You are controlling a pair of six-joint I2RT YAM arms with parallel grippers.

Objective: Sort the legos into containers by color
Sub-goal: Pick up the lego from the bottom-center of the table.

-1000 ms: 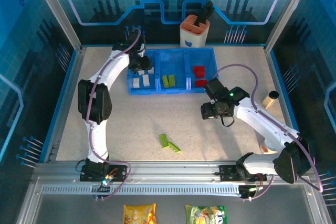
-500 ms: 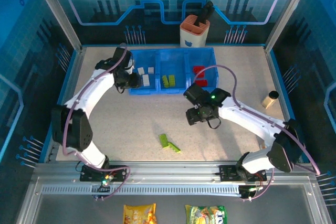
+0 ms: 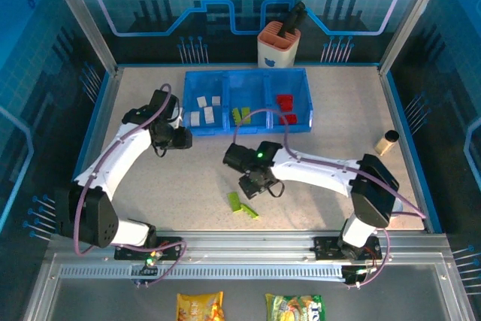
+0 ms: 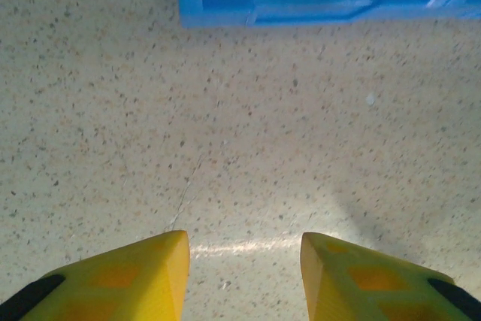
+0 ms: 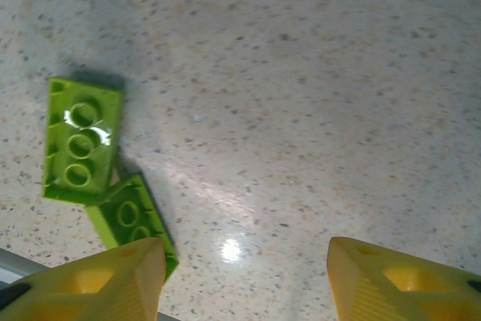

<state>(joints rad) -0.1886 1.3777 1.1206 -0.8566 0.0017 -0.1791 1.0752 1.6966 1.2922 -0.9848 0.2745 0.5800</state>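
Item 1. Tray (image 3: 225, 73), blue, three compartments, stood at the far middle of the table (image 3: 188, 186). White bricks (image 3: 203, 110) lay in the left compartment, green bricks (image 3: 240, 115) in the middle one and red bricks (image 3: 285, 107) in the right one. The right arm's cable arched across the tray's near edge.

Item 2. Loose lime bricks (image 5: 81, 140), two, lay studs down on the table near its front edge, touching each other. One end of the darker brick was hidden behind a finger (image 5: 113, 283) of the right gripper.

Item 3. Right gripper (image 5: 244, 249): fingers wide apart, holding nothing, just beside the loose lime bricks.

Item 4. Left gripper (image 4: 244, 242): fingers narrowly parted, empty, over bare table near the tray's left end.

Item 5. Orange-and-white cup (image 3: 279, 49) with a black tool (image 3: 295, 16) stood behind the tray.

Item 6. Tan cylinder (image 3: 388, 142) stood near the table's right edge, well apart from the bricks. Snack packets (image 3: 199, 306) lay in front of the arm bases
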